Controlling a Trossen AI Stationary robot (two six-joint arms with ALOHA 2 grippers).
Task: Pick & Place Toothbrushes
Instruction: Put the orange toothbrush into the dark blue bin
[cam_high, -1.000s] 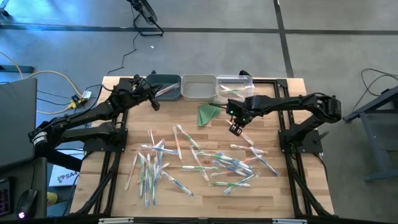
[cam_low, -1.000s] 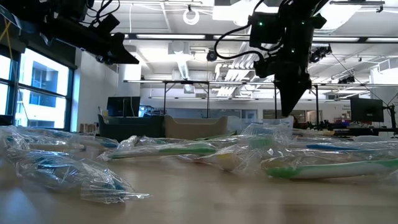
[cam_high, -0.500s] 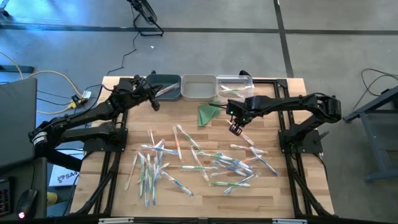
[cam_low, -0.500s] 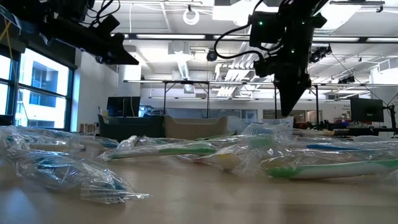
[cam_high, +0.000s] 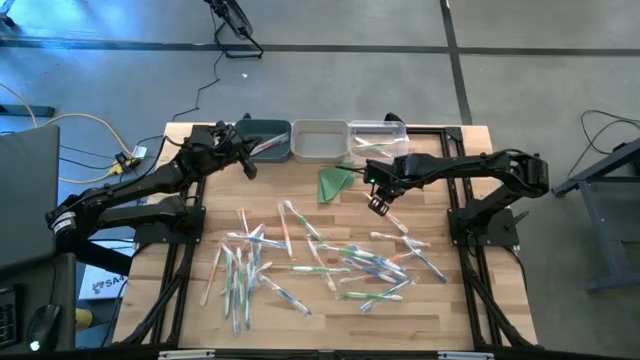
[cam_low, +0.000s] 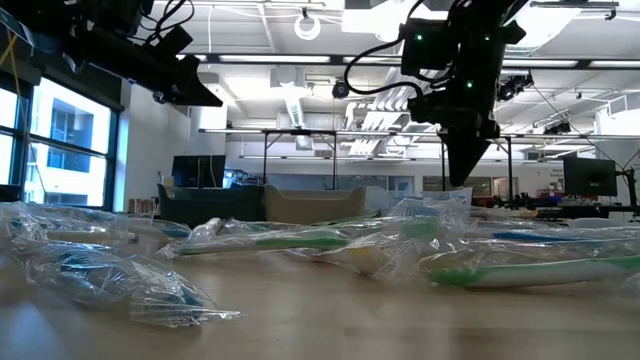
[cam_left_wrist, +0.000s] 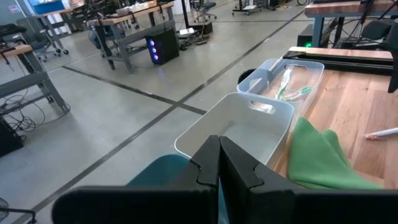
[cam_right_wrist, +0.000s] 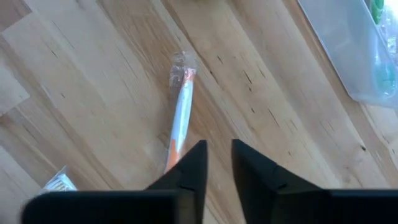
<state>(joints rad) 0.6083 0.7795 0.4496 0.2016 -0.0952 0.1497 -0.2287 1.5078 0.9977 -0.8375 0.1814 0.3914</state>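
The right gripper (cam_right_wrist: 216, 163) hovers with jaws narrowly parted above an orange-accented toothbrush (cam_right_wrist: 180, 119) on the wooden table (cam_high: 440, 310), while the left gripper (cam_left_wrist: 219, 155), jaws closed and empty, waits over the dark bin (cam_high: 262, 134)

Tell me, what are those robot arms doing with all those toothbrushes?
They are sorting wrapped toothbrushes from the table into bins. The right gripper hangs over an orange-and-white toothbrush, empty, with a narrow gap showing between its fingers. The left gripper is shut and empty, up by the dark bin. The clear bin already holds some. Most toothbrushes lie scattered on the wood.
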